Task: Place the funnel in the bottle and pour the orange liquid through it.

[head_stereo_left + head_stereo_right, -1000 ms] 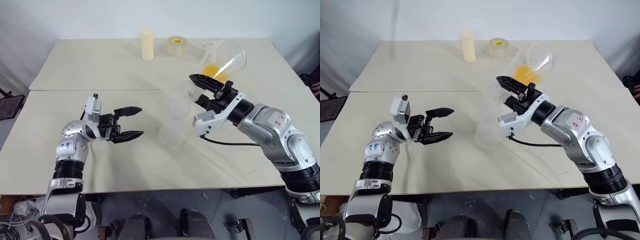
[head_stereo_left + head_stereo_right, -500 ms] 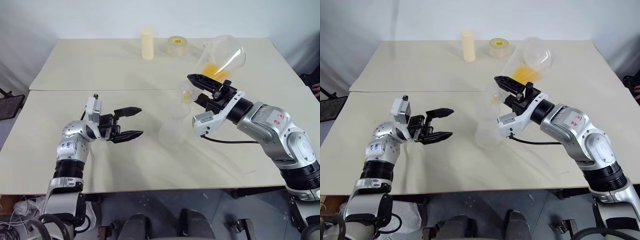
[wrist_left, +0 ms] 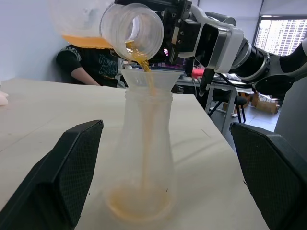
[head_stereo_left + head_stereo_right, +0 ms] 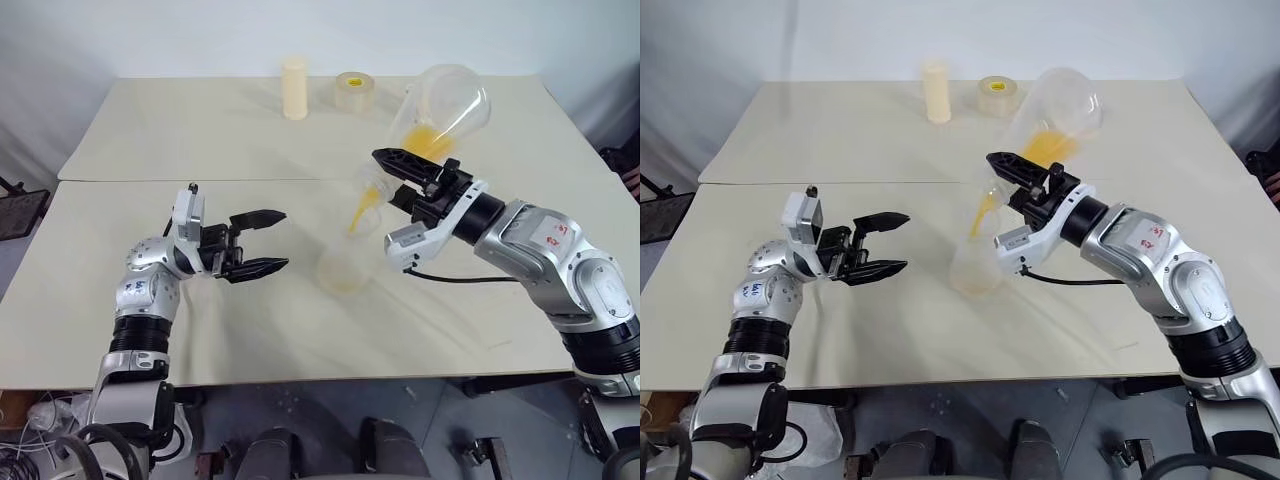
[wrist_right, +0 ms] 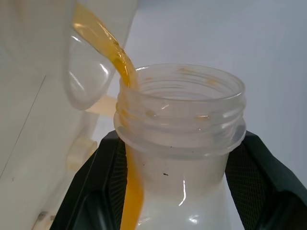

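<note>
On the left, the left hand is hovering above the smooth beige table, released, with its two black textured fingers standing wide apart and holding nothing. It is pointing toward the bottle but is staying clearly apart from it.

Near the middle of the table, the colourless see-through plastic conical bottle is standing upright on its broad flat base, narrowing to a tall neck. The small clear plastic funnel with its round mouth is sitting in the neck of this bottle. A thin stream of translucent yellow-orange liquid is running through the funnel, and a shallow orange pool is lying on the bottom of the bottle.

At the far edge of the table, an opaque cream cylinder is standing upright, and a tape roll with a yellow core is lying just to the right of it.

On the right, the right hand is clenched on the threaded neck of a rounder clear plastic flask. This flask is tilted with its mouth down over the funnel, and some orange liquid is lying along its lower wall. A seated person is showing in the background of the left wrist view.
</note>
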You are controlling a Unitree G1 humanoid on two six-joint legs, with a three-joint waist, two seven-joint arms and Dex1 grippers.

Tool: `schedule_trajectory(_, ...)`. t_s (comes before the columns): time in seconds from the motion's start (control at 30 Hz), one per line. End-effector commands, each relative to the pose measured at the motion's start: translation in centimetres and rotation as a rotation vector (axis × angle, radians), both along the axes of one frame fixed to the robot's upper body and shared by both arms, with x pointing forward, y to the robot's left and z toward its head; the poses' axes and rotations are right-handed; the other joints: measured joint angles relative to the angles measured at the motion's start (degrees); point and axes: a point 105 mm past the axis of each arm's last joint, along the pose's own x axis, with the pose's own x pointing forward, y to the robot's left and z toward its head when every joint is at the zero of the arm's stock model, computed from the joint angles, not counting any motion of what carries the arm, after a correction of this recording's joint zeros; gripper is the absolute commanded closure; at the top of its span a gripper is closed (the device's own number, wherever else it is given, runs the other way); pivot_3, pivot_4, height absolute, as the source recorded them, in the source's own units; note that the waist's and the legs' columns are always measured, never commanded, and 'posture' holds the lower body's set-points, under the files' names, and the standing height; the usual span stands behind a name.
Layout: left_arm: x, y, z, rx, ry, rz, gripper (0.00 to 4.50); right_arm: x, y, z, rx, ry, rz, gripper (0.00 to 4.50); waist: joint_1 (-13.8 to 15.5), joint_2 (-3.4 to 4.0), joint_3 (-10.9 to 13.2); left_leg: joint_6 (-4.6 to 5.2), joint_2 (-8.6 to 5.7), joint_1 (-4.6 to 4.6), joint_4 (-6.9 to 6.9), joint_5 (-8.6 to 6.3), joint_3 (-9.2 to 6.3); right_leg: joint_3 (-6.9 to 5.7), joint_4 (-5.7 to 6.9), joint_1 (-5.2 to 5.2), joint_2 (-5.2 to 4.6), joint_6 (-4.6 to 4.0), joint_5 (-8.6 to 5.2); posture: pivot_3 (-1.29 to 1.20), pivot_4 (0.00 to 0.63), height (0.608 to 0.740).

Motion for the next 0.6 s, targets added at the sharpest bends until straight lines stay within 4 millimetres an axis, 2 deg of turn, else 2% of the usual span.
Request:
schedule_trajectory(0.03,0.11,-0.18,0.69,-0.005,-0.033,-0.008,0.00,-0.64,-0.28,2.28,0.010,-0.096,0.010,2.05,0.0,0.00,0.0,0.00,0.00,0.00,0.00,0.00,0.00,0.00,0.00,0.00,0.00,0.00,0.00,0.00,0.150,0.740)
schedule_trajectory(0.6,0.29,-0.28,0.79,-0.004,-0.033,-0.008,0.00,-0.41,-0.30,2.49,-0.047,-0.148,0.010,2.05,0.0,0.00,0.0,0.00,0.00,0.00,0.00,0.00,-0.01,0.00,0.00,0.00,0.00,0.00,0.00,0.00,0.150,0.740)
